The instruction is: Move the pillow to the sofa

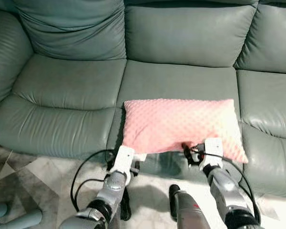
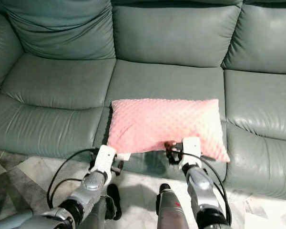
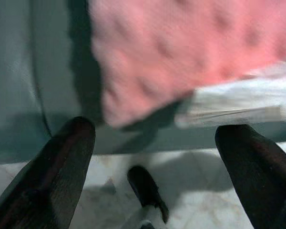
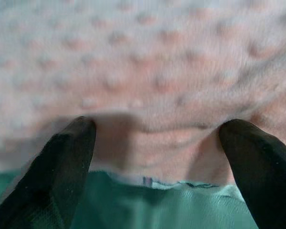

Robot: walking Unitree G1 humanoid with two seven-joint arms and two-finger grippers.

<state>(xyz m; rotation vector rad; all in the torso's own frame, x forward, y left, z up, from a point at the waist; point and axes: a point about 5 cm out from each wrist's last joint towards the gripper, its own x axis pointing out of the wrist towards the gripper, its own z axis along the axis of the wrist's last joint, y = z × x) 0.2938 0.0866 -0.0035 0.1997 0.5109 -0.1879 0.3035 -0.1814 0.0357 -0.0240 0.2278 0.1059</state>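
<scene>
A pink dotted pillow [image 1: 178,124] lies flat on the middle seat of the green leather sofa [image 1: 66,90], its front edge hanging a little over the seat's front. My left gripper [image 3: 155,131] is open just below the pillow's front left corner, with nothing between its fingers. A white label [image 3: 238,102] sticks out from that corner. My right gripper [image 4: 157,126] is open at the pillow's front edge, right of the middle. Its two fingers [image 4: 66,157] are spread wide against the fabric without closing on it.
Pale marble floor [image 1: 43,181] runs along the sofa's front. Black cables [image 1: 83,171] loop off my left arm. A dark part of my body [image 1: 174,195] shows low between the arms. A grey-blue object [image 1: 9,217] lies at the lower left. The left seat is bare.
</scene>
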